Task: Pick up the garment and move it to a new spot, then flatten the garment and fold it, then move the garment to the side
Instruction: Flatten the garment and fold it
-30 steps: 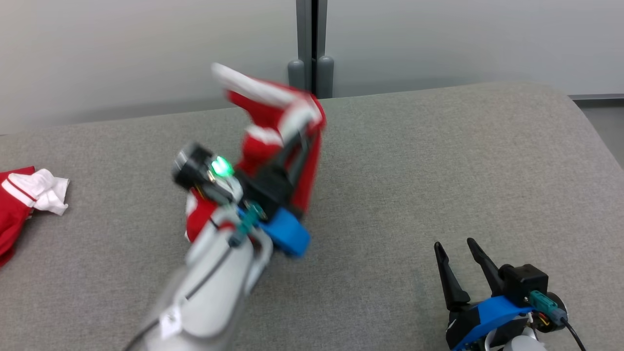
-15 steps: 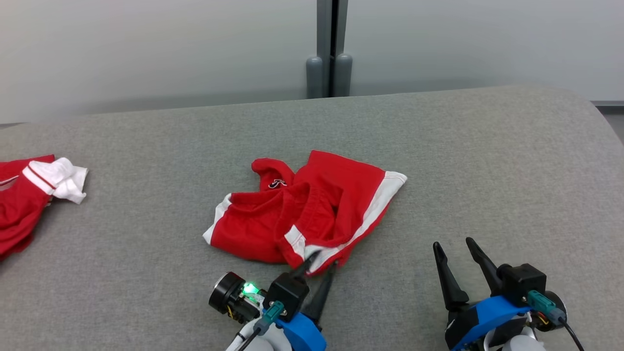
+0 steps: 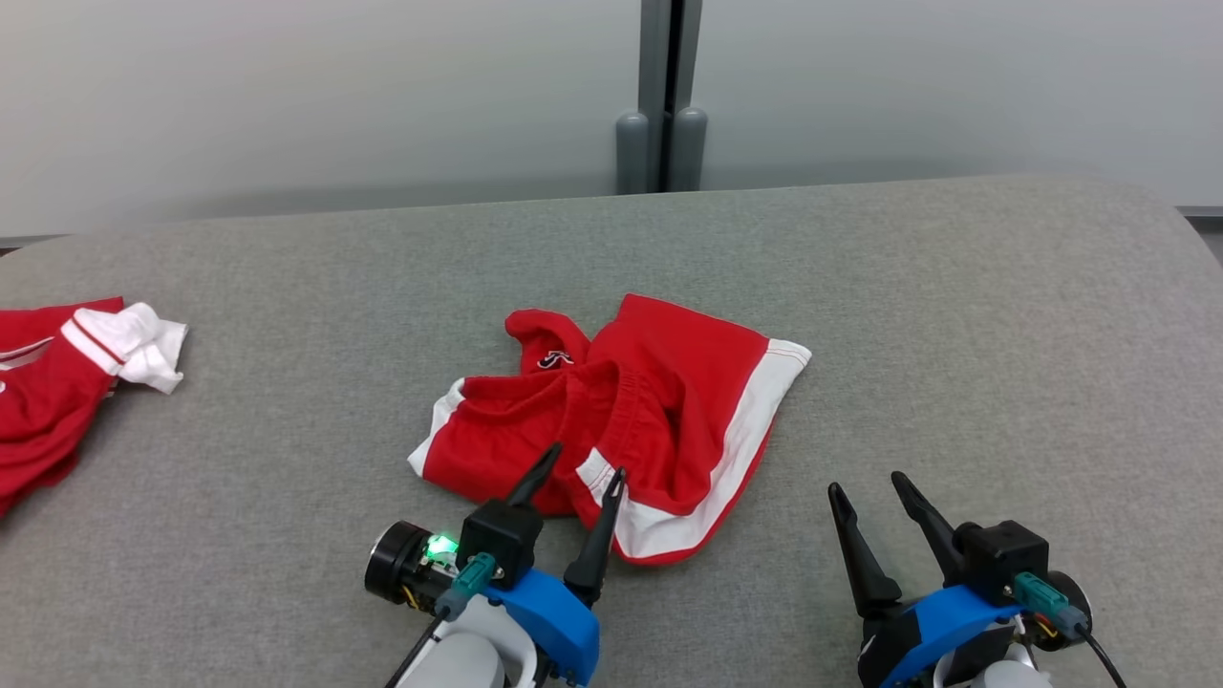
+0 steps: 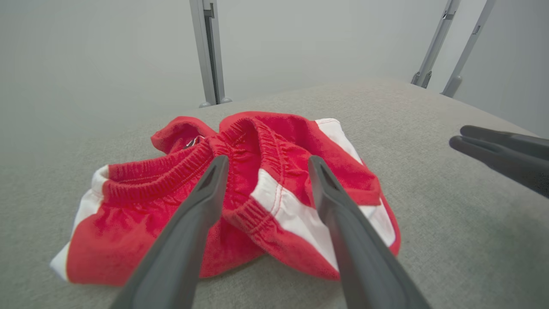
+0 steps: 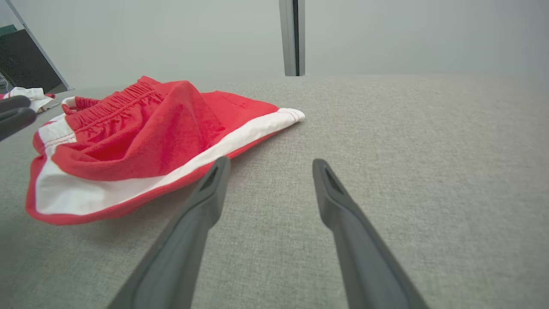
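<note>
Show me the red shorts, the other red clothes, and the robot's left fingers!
red shorts (image 3: 669, 382), head view, on the red cloth in the middle.
other red clothes (image 3: 38, 411), head view, on the red part, far left.
left fingers (image 4: 188, 231), left wrist view, halfway up one finger.

Overhead head, low wrists, common garment

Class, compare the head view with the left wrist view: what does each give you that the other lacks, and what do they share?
Of the two, the head view gives a second crumpled red-and-white garment at the far left. The left wrist view gives two slanted grey metal posts at the upper right. Shared: the crumpled red shorts with white side stripes on the grey fabric surface, the upright grey post behind, the open left gripper pointing at the shorts, and the open right gripper beside them.
</note>
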`<state>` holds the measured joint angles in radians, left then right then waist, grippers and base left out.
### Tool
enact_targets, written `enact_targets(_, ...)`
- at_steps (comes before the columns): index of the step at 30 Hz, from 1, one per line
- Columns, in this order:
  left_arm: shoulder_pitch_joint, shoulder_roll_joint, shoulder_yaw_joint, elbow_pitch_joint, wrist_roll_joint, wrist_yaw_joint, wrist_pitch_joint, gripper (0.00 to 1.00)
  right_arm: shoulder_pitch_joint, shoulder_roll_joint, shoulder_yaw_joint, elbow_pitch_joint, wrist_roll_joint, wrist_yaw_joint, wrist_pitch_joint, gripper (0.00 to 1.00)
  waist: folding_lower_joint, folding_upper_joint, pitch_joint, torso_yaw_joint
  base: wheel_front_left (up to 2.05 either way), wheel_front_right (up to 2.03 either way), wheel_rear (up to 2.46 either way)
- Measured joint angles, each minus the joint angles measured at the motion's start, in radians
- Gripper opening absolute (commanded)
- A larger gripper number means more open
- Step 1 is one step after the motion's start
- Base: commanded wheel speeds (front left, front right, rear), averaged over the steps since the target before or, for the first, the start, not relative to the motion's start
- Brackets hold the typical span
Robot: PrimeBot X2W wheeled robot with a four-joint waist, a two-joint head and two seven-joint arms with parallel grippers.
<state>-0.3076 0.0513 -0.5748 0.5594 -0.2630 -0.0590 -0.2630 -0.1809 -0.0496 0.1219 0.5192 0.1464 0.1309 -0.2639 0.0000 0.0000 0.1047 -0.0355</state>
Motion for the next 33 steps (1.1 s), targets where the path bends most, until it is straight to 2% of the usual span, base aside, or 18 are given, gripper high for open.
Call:
enact_targets(5, -0.066, 0.000, 0.000, 0.114, -0.030, -0.032, 0.000, 1.00, 0.001, 0.000, -0.002, 0.007, -0.002, 0.000, 0.000, 1.00, 0.0000, 0.0000, -0.002, -0.023, 0.00, 0.00, 0.00)
enact_targets(14, -0.167, -0.001, -0.088, 0.305, -0.126, -0.065, 0.044, 1.00, 0.005, 0.000, -0.009, 0.013, -0.004, 0.000, 0.000, 1.00, 0.0000, 0.0000, 0.003, -0.041, 0.00, 0.00, 0.00)
enact_targets(16, -0.178, 0.000, -0.118, 0.319, -0.153, -0.065, 0.055, 0.45, 0.005, 0.000, -0.009, 0.013, -0.003, 0.000, 0.000, 1.00, 0.0001, 0.0001, 0.006, -0.042, 0.00, 0.00, 0.00)
enact_targets(17, -0.181, 0.000, -0.133, 0.325, -0.166, -0.065, 0.063, 0.00, 0.005, 0.000, -0.008, 0.014, -0.003, 0.000, 0.000, 1.00, 0.0001, 0.0000, 0.007, -0.042, 0.00, 0.00, 0.00)
enact_targets(25, -0.201, -0.001, -0.215, 0.362, -0.252, -0.067, 0.051, 0.00, 0.005, 0.000, -0.020, 0.014, 0.003, 0.000, 0.000, 1.00, 0.0001, 0.0001, 0.010, -0.029, 0.00, 0.00, 0.00)
enact_targets(29, -0.227, -0.001, -0.173, 0.356, -0.277, -0.064, 0.011, 0.00, 0.005, 0.000, -0.033, 0.015, 0.003, 0.000, 0.000, 1.00, 0.0000, 0.0000, 0.003, -0.011, 0.00, 0.00, 0.00)
enact_targets(33, -0.230, 0.010, -0.071, 0.257, -0.282, -0.022, 0.002, 0.00, 0.009, 0.000, -0.046, 0.014, 0.005, 0.000, 0.000, 1.00, 0.0000, 0.0000, -0.008, 0.014, 0.00, 0.00, 0.00)
